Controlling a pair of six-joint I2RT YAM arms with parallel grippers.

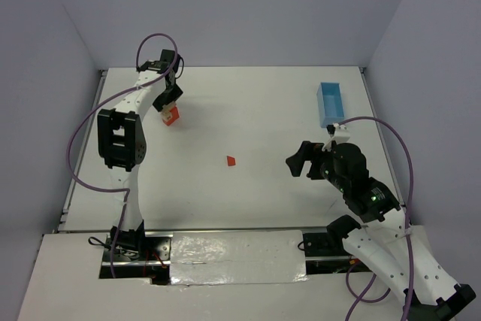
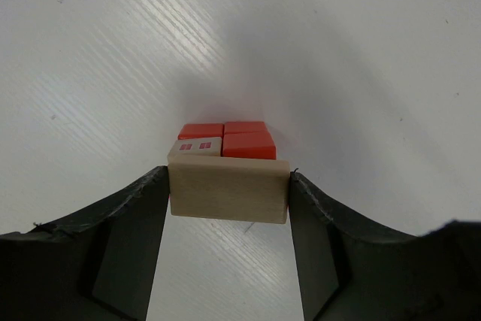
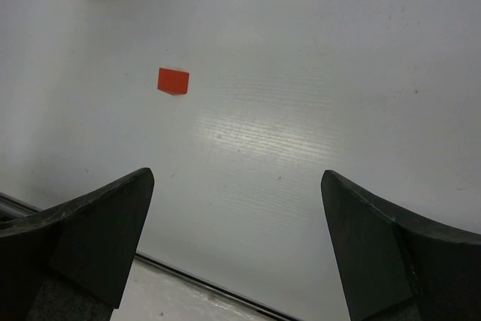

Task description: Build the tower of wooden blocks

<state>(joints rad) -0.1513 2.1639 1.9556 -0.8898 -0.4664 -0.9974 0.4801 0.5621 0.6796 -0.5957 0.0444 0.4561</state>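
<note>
My left gripper (image 1: 167, 103) is shut on a plain tan flat slab (image 2: 228, 189), held by its two ends just over a cluster of small cubes (image 2: 225, 139). The cluster is three red-orange cubes and one tan cube with red marks (image 2: 197, 146). It shows in the top view (image 1: 172, 116) at the far left of the table. I cannot tell whether the slab touches the cubes. A red-orange wedge (image 1: 231, 161) lies alone mid-table and also shows in the right wrist view (image 3: 173, 80). My right gripper (image 1: 301, 162) is open and empty, right of the wedge.
A light blue rectangular box (image 1: 330, 103) stands at the far right of the white table (image 1: 263, 110). Grey walls close in the back and sides. The table's near edge (image 3: 195, 280) runs just under my right gripper (image 3: 237, 208).
</note>
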